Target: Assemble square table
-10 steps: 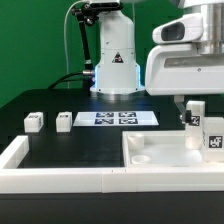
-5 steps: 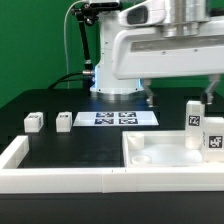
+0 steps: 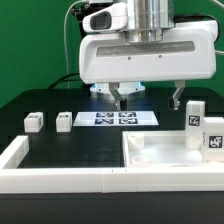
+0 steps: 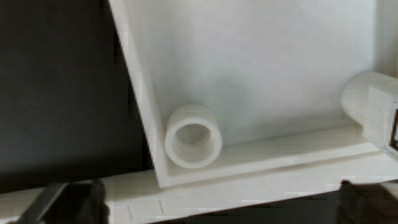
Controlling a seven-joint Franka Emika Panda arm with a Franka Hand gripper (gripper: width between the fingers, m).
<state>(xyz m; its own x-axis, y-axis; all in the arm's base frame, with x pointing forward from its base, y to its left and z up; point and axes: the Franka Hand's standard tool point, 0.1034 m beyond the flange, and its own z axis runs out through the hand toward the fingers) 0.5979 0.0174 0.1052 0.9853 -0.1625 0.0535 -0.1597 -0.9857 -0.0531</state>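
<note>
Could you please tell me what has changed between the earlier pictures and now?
The open, empty hand swung away from the upright leg toward the exterior view's left, above the square slab. Nothing was picked up. That leg, the two small legs and the marker board stayed put.

You count one square tabletop slab (image 3: pixel 175 150), four tagged legs (image 3: pixel 33 121) (image 3: pixel 64 120) (image 3: pixel 194 122) (image 3: pixel 214 141) — two standing on it, two well apart — and one marker board (image 3: pixel 118 118).

Exterior view's right edge cut off the square table slab (image 3: pixel 175 150) — wrist view cropped one leg (image 4: pixel 374 100); fingertips (image 4: pixel 68 200) were dark, blurred.
</note>
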